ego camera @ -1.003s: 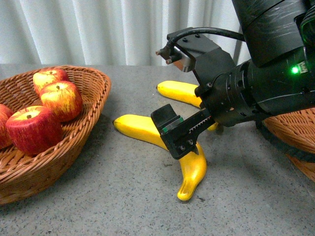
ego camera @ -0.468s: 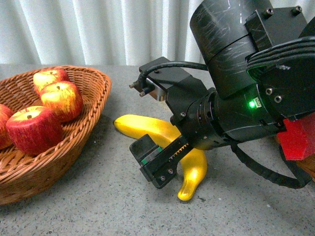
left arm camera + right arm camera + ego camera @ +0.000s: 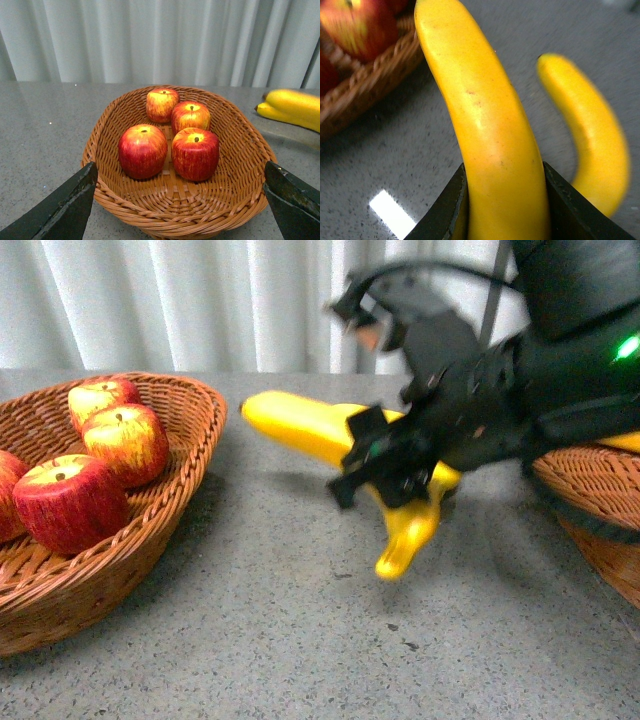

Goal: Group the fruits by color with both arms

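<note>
Front view: right gripper (image 3: 395,465) grips a banana (image 3: 300,425) about mid-length, jaws clamped on both of its sides. The banana hangs clear of the table (image 3: 250,640), just beside the apple basket (image 3: 190,440), one tip pointing at the basket rim and the other drooping down. Arm and fruit are blurred.

Right wrist view: same banana fills the gap between the jaws. A second banana (image 3: 590,145) lies on the table, farther from the apple basket than the held one.

Left wrist view: left gripper (image 3: 180,170) hovers in front of the apple basket, jaws wide, holding nothing. Four apples (image 3: 195,152) sit inside, close together, stems up.

Step in hand, as I read it: reds look sorted and yellows are under way, with one banana in carry.

Next move likely calls for swinging the held banana away from the apple basket to the other basket (image 3: 590,490) on the far side of the arm, keeping the drooping tip above that rim, then opening the jaws over the weave. The second banana would follow.
</note>
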Available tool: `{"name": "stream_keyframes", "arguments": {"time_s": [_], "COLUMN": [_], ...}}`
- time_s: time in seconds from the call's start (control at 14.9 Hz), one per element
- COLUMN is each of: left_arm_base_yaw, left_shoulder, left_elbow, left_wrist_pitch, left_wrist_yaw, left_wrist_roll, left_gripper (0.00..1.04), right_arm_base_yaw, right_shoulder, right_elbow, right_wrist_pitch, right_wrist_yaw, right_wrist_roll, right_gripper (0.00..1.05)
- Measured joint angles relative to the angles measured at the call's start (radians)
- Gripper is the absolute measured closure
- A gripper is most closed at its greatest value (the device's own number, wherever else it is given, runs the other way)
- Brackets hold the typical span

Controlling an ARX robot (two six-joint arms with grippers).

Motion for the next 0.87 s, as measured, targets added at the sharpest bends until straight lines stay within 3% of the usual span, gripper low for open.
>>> {"name": "stream_keyframes", "arguments": {"time_s": [0.2,0.47,0.67,0.74,0.87], "left_arm_base_yaw": [0.000,0.000,0.000,0.000,0.000], "left_shoulder": [0.000,0.000,0.000,0.000,0.000], "left_elbow": [0.000,0.000,0.000,0.000,0.000], "left_wrist_pitch": [0.000,0.000,0.000,0.000,0.000], "left_wrist_yaw": [0.000,0.000,0.000,0.000,0.000], "left_wrist_roll": [0.000,0.000,0.000,0.000,0.000], "left_gripper": [0.07,0.07,0.07,0.07,0.07], "right_arm_base_yaw": [-0.168,-0.437,-0.537,-0.534,-0.505], "right_shoulder": [-0.166,-0.164,-0.192,-0.229,-0.299], "right_elbow": [0.009,-0.084,-0.154,-0.172,-0.176], "right_wrist_pitch": [0.012,-0.034,-0.067,-0.097,-0.119], "right_wrist_yaw": [-0.077,-0.035,-0.041,-0.080,-0.119], "right_wrist_roll": [0.039,-0.106,-0.179,-0.194,-0.221], "right_gripper": [0.70,0.70,0.70,0.64,0.42]}}
